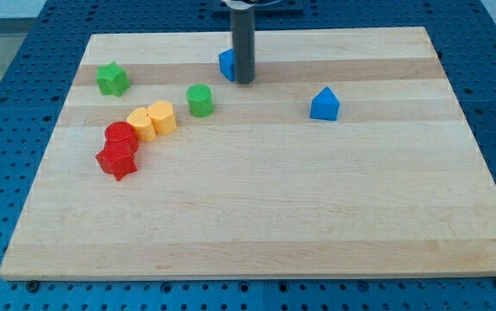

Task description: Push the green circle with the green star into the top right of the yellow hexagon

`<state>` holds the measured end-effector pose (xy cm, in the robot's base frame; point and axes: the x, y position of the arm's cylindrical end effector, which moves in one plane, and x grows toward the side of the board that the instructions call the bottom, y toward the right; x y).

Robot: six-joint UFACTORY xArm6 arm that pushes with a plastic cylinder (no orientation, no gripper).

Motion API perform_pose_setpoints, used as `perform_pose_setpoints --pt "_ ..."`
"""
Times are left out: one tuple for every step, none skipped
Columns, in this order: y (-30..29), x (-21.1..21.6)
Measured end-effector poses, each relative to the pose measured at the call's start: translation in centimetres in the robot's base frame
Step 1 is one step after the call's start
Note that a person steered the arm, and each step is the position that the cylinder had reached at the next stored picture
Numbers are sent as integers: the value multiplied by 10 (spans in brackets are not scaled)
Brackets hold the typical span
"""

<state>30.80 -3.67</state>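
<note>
The green circle stands upright just right of and above the yellow hexagon. A second yellow block touches the hexagon on its left. The green star lies alone near the view's top left, well apart from the circle. My tip rests on the board at the view's top centre, up and to the right of the green circle and touching or just beside a blue block that it partly hides.
A red circle and a red star sit together below and left of the yellow blocks. A blue triangular block lies to the right of centre. The wooden board lies on a blue perforated table.
</note>
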Motion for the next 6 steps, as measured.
perform_pose_setpoints --pt "-24 -7" --pt "-81 1" --pt "-131 -24" --pt "-195 -61" --pt "-267 -72" --pt "-261 -35"
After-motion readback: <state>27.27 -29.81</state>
